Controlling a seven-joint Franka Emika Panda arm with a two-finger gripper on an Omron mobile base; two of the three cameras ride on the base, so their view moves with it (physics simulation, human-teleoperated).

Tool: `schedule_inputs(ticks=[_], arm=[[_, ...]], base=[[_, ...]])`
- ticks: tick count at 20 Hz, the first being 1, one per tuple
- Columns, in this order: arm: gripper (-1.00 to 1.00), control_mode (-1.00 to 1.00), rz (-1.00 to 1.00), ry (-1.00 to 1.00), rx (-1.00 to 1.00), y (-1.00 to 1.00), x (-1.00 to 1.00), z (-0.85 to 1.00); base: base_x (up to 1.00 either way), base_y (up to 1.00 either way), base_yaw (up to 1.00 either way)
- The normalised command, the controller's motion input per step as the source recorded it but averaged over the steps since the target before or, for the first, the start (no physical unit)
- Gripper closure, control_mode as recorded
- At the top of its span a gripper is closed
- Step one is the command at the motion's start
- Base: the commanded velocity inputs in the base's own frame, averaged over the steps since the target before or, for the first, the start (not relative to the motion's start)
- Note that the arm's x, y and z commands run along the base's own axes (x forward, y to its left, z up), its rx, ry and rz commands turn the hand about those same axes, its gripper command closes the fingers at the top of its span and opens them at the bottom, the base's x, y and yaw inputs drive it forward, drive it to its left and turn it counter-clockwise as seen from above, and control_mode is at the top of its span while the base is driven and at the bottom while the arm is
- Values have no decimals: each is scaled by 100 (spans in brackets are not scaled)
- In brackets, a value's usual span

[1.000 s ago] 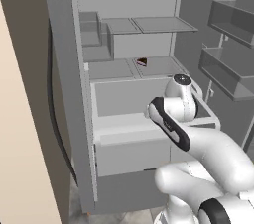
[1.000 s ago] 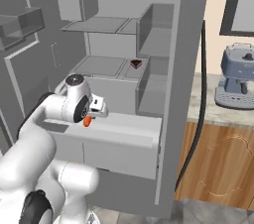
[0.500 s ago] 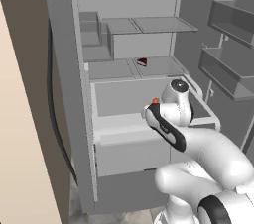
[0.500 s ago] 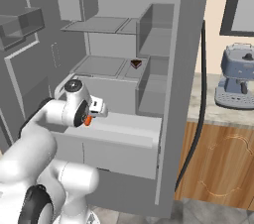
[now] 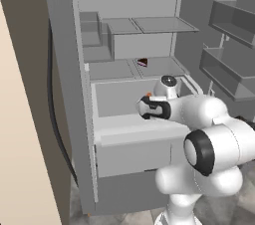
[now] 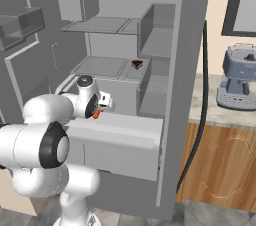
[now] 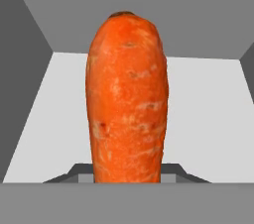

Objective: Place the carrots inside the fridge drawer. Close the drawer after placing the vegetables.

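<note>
A bright orange carrot [image 7: 126, 99] stands upright in my grip, and my fingertips show on either side of it in the hand view. Behind it lie the pale floor and grey walls of the fridge drawer [image 7: 208, 119]. In the left base view my gripper [image 5: 146, 103] hangs over the pulled-out drawer [image 5: 139, 132], shut on the carrot [image 5: 148, 94], of which only an orange tip shows. The right base view has the gripper [image 6: 100, 107] just above the drawer's white front rim [image 6: 120, 130], with the carrot [image 6: 96, 114] poking out below the hand.
A small dark object [image 5: 142, 62] sits on the shelf above the drawer. Door bins [image 5: 229, 69] hang on the open door at right. A black cable [image 6: 200, 115] runs down the fridge side. A blue coffee machine [image 6: 242, 77] stands on the counter.
My hand has swung a little to the left over the open drawer, still holding the carrot. The drawer has stayed where it was.
</note>
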Motion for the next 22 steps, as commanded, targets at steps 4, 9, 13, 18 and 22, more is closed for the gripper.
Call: schedule_inputs(ticks=[4,9,13,18,22], arm=[[100,-100,0,0,0,2,27,-81],[100,-100,0,0,0,0,3,-70],[100,-100,0,0,0,0,-43,-22],[100,-100,0,0,0,0,-48,0],[100,-100,0,4,0,0,19,12]], base=[[0,0,0],[0,0,0],[0,0,0],[0,0,0],[0,0,0]])
